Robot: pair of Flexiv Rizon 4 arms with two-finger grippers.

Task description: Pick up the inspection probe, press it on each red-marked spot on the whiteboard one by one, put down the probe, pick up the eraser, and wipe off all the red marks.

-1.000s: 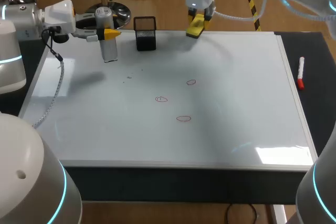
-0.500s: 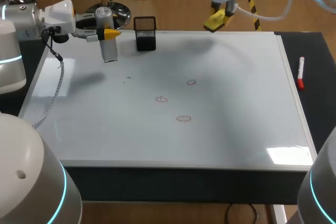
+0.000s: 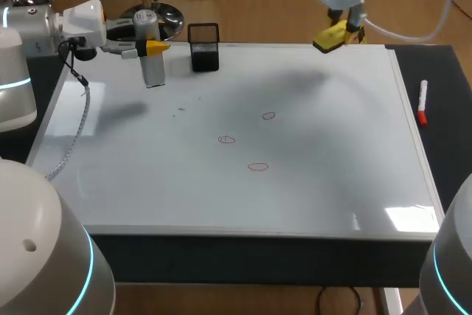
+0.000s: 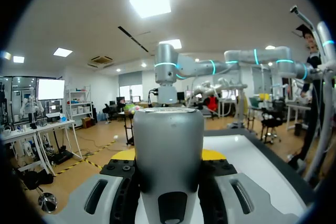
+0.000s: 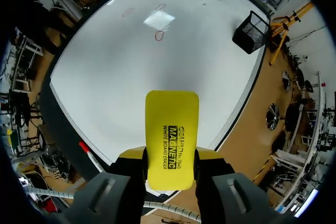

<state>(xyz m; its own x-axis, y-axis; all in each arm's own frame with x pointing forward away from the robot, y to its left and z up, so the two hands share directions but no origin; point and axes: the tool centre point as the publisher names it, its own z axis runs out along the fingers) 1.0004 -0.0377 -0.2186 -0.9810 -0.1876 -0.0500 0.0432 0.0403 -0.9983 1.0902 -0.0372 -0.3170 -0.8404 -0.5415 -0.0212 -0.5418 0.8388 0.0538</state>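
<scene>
Our left gripper, at 10 o'clock on the white rectangular whiteboard, pinches the upright grey cylindrical inspection probe. Our right gripper, at 1 o'clock above the far edge, clamps the flat yellow eraser. Three small red-outlined marks sit near centre. Black mesh pen cup at 11 o'clock. White marker with a red cap at 3 o'clock, off the board.

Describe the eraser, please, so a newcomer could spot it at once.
Look along the far edge of the whiteboard, towards the right. The right tool holds the eraser above it. It is a flat yellow block, unlike the grey probe and black mesh cup.
</scene>
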